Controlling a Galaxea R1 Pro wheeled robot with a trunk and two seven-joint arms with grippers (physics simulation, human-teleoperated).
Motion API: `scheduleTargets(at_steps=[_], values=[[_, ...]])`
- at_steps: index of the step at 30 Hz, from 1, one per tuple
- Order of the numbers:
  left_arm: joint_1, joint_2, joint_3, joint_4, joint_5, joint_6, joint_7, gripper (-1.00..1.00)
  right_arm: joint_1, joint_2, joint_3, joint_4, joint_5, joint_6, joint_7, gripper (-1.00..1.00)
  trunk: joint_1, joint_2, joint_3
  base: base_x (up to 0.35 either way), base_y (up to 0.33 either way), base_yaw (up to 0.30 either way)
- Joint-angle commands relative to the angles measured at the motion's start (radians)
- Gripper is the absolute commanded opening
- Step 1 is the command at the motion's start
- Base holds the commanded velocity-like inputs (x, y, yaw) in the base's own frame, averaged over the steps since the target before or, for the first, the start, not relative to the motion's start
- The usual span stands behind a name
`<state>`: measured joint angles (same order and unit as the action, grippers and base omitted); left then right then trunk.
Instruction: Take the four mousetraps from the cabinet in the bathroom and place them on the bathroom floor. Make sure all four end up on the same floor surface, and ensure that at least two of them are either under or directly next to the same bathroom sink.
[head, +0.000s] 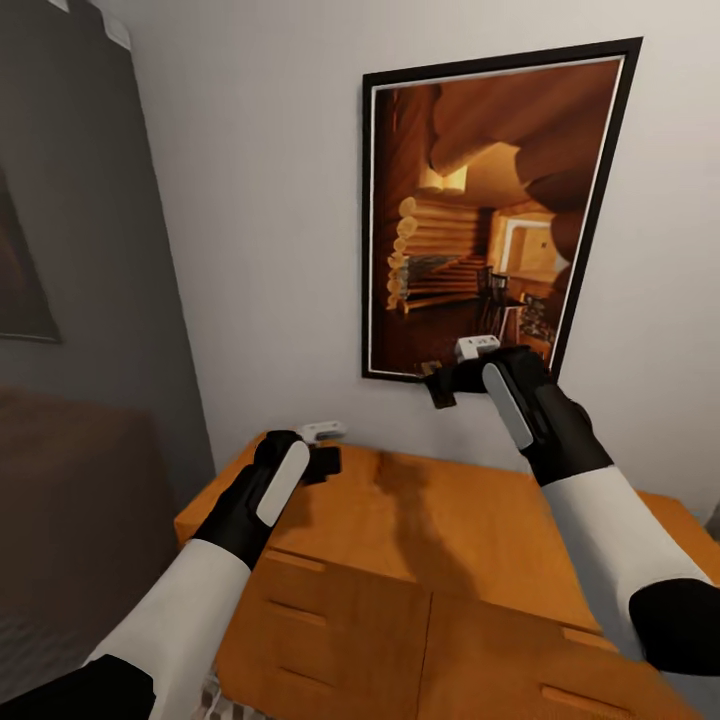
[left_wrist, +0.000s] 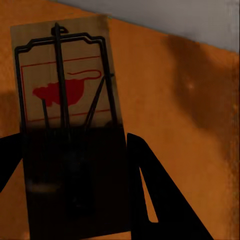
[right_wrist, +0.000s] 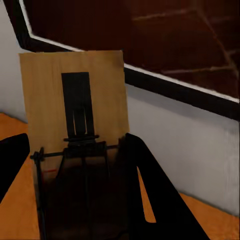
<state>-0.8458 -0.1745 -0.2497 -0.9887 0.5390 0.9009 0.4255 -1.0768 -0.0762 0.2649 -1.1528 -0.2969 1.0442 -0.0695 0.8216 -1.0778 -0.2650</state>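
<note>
Two mousetraps are in hand, each a tan wooden board with a black wire bar. My left gripper (head: 322, 458) is shut on one mousetrap (left_wrist: 65, 90), which has a red mouse print; it hangs just above the top of the orange-brown cabinet (head: 450, 530) near its back left. My right gripper (head: 440, 385) is shut on the other mousetrap (right_wrist: 75, 100) and holds it higher, in front of the lower edge of a wall picture. In the head view both traps look like small dark shapes, the left one (head: 326, 463) and the right one (head: 437, 388). The sink is out of view.
A black-framed picture of a log cabin interior (head: 490, 210) hangs on the white wall behind the cabinet. A dark grey wall and a dark brown surface (head: 70, 500) stand to the left. The cabinet's drawer fronts (head: 330, 630) face me below my arms.
</note>
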Motion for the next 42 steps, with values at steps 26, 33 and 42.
scheduleTargets(at_steps=[26, 33, 42], values=[[-0.001, 0.000, -0.168, 0.019, -0.010, -0.119, -0.121, -1.00, 0.373, -0.254, -0.348, -0.002, -0.001, 0.003, -0.010, -1.00, 0.000, -0.001, 0.028, 0.000, 0.000, -0.227], [-0.001, 0.000, -0.334, 0.137, -0.050, -0.362, -0.124, -1.00, 0.506, -0.255, -0.350, -0.001, 0.002, 0.003, -0.015, -1.00, 0.000, -0.001, 0.036, 0.000, 0.000, -0.227], [0.000, 0.000, -0.423, 0.120, -0.033, -0.407, -0.180, -1.00, 0.550, -0.254, -0.354, 0.002, 0.081, 0.003, -0.025, -1.00, 0.000, -0.001, 0.046, 0.000, 0.000, -0.227]])
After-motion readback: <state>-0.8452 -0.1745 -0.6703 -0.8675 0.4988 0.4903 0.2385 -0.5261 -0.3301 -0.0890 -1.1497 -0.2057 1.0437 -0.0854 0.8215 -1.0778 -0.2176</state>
